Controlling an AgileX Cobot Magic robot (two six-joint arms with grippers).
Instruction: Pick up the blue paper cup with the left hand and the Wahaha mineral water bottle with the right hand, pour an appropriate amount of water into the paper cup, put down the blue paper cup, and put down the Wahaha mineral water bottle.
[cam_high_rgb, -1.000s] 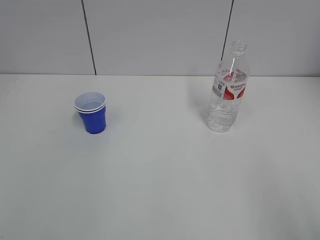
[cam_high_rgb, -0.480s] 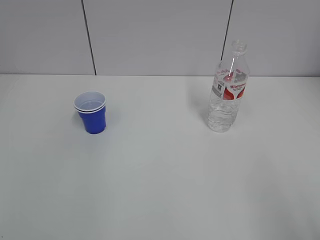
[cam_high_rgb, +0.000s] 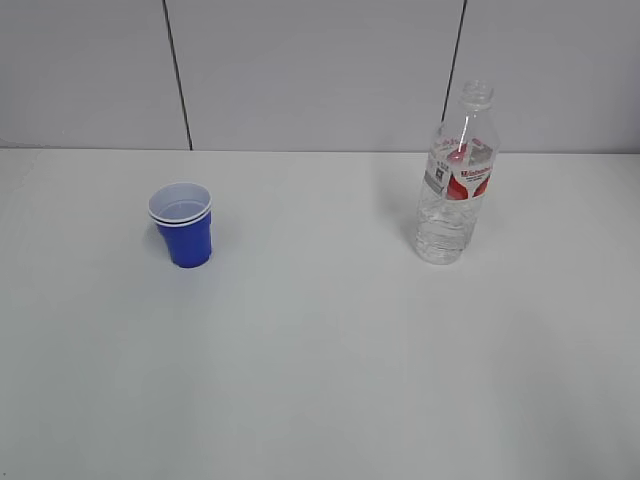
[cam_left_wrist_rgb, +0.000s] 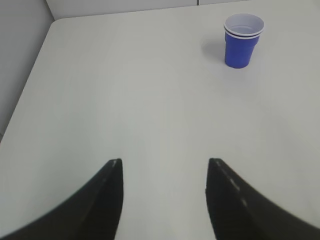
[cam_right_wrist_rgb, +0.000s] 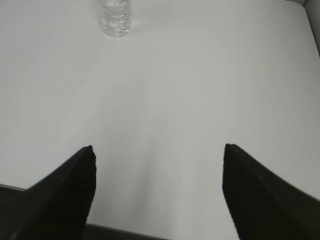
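- Blue paper cup (cam_high_rgb: 182, 226) stands upright on the left of the white counter (cam_high_rgb: 320, 350), white inside showing; whether it holds water is hard to tell.
- Wahaha mineral water bottle (cam_high_rgb: 455, 180) stands uncapped on the right, well apart, water low in its body.
- Left gripper (cam_left_wrist_rgb: 164, 165) released, grasping nothing, cup far ahead.
- Right gripper (cam_right_wrist_rgb: 159, 149) spread wide, nothing held; bottle cut off at the frame's top.

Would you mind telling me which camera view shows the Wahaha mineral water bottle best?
The exterior view: the Wahaha mineral water bottle stands there whole and upright, from open neck to base, red-and-white label readable. The right wrist view catches only its ribbed lower part at the top edge. The left wrist view does not show it.
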